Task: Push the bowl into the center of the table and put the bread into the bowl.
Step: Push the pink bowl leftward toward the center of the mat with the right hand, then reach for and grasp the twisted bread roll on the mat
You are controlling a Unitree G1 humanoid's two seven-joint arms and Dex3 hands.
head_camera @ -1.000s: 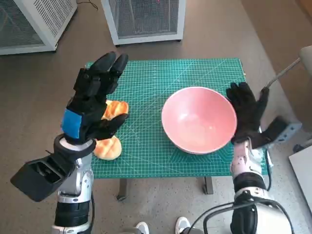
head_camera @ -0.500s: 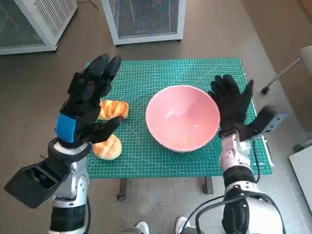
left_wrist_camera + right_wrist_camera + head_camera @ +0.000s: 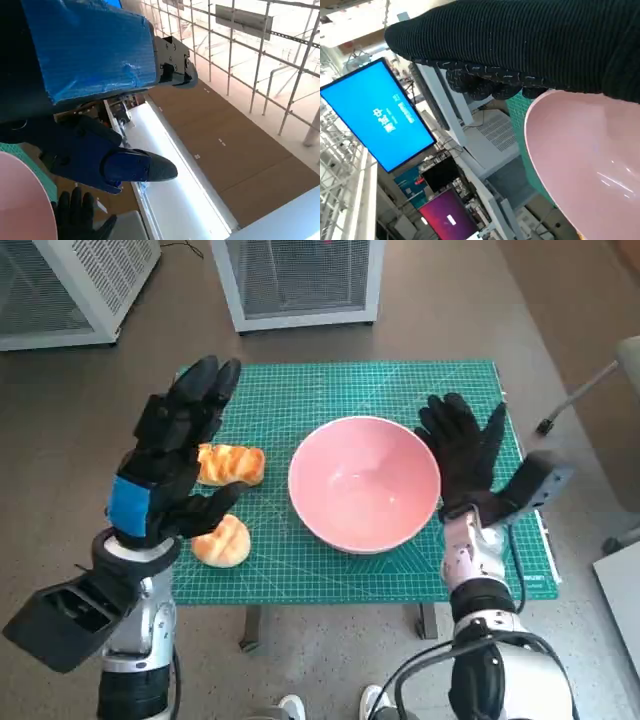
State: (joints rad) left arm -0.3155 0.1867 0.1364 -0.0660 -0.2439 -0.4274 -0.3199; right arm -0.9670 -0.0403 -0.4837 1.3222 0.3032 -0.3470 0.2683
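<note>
With the gloved right hand (image 3: 462, 452) flat, fingers spread, against the round pink plastic bowl (image 3: 364, 482) near the tabletop (image 3: 300, 400) centre, avoid overpushing it into the golden bread rolls (image 3: 226, 502) beneath the spread, empty left hand (image 3: 172, 455).

This looks like a robotics lab or demo hall inside a big open building. A small desk (image 3: 300, 585) covered with a green gridded cutting mat (image 3: 330, 390) stands on a brown floor (image 3: 90, 410), with white perforated metal cabinets (image 3: 295, 280) just behind it. Bright display screens (image 3: 377, 115) glow along one side, one blue, one purple. Overhead run pale metal railings (image 3: 250, 45) and a high, brightly lit ceiling.
</note>
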